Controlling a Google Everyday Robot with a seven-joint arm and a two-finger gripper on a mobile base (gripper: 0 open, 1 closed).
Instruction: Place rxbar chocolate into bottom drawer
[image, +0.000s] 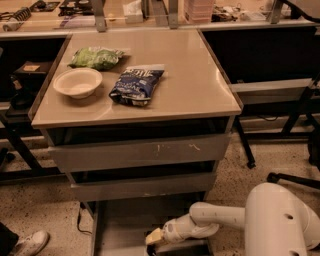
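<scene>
— Locating the pincer (152, 239): where?
— Low over the floor of the pulled-out bottom drawer (122, 222), toward its right side. Grip state: cannot tell.
— And the rxbar chocolate?
— Held in the pincer.
— Desk (195, 85)?
— White bowl (77, 82), blue-and-white chip bag (136, 86) beside it, green snack bag (95, 57) behind.
</scene>
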